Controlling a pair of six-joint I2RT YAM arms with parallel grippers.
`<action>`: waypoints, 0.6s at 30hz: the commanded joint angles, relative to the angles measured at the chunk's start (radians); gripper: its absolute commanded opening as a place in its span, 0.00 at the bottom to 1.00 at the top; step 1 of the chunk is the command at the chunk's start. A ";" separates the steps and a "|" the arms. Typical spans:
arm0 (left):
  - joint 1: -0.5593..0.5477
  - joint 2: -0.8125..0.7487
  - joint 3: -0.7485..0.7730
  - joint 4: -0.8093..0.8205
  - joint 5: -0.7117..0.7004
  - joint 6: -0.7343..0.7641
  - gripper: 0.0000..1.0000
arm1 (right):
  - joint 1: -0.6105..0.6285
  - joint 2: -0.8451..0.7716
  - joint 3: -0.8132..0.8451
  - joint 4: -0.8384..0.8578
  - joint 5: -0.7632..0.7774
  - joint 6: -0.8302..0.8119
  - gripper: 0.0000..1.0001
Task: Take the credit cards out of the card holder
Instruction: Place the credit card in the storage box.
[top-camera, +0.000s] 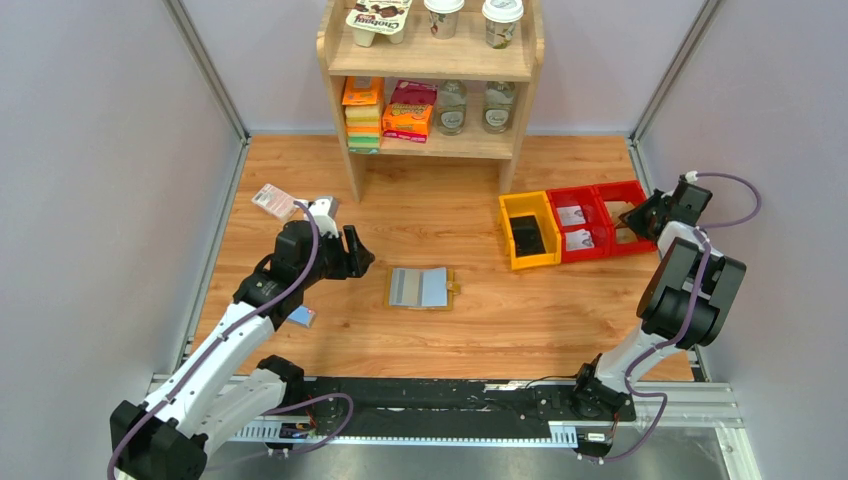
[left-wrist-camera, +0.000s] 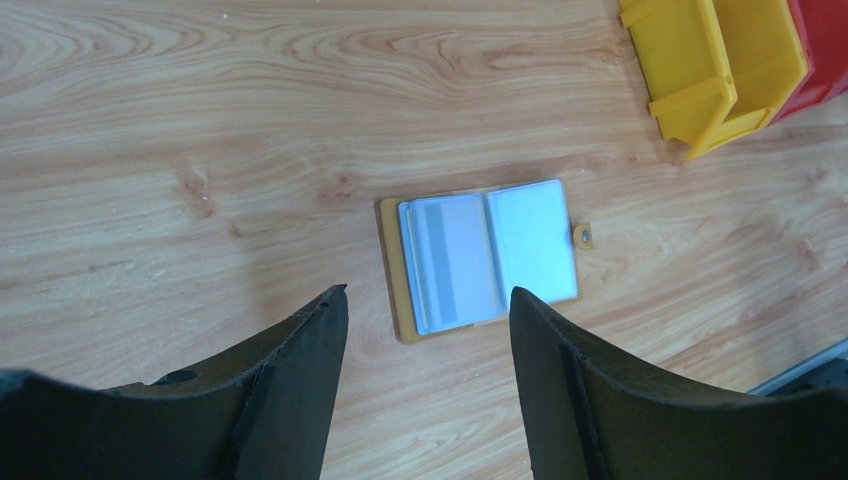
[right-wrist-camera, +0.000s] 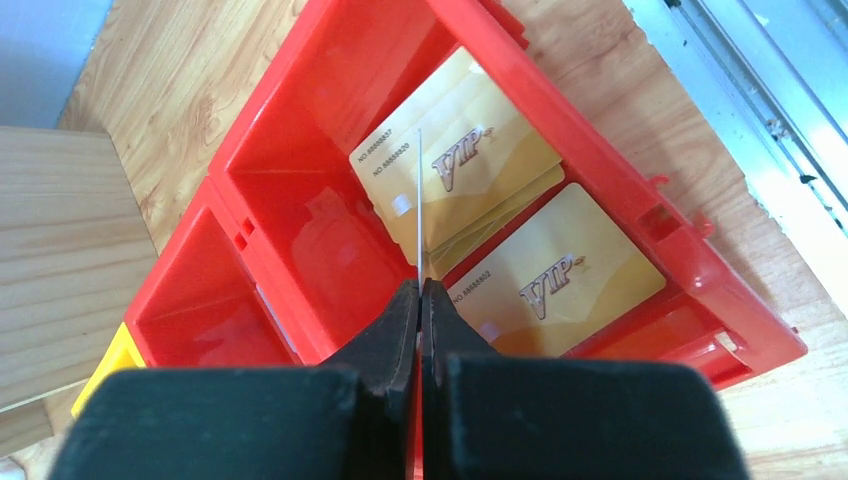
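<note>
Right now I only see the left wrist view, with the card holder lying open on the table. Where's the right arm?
Observer: At the far right, over a red bin, well away from the card holder.
Operator: Holding anything?
Observer: Yes, the right fingers are shut on a card, seen edge-on.
Operator: What's in that bin?
Observer: Gold VIP cards, lying flat.

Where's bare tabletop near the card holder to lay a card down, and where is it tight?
Bare wood lies between the card holder and the yellow bin, and between the holder and the near rail. Crowded: left of the holder, where the open left end effector hovers, and the red bin, already holding gold cards.
</note>
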 joint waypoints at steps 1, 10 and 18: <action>0.001 0.006 0.036 0.028 0.025 0.006 0.68 | -0.014 -0.015 -0.024 0.022 -0.011 0.060 0.02; 0.001 0.015 0.038 0.028 0.038 -0.008 0.68 | -0.023 -0.006 0.001 -0.076 0.121 0.045 0.32; 0.001 0.020 0.036 0.033 0.049 -0.027 0.68 | -0.020 -0.122 0.022 -0.167 0.238 0.004 0.55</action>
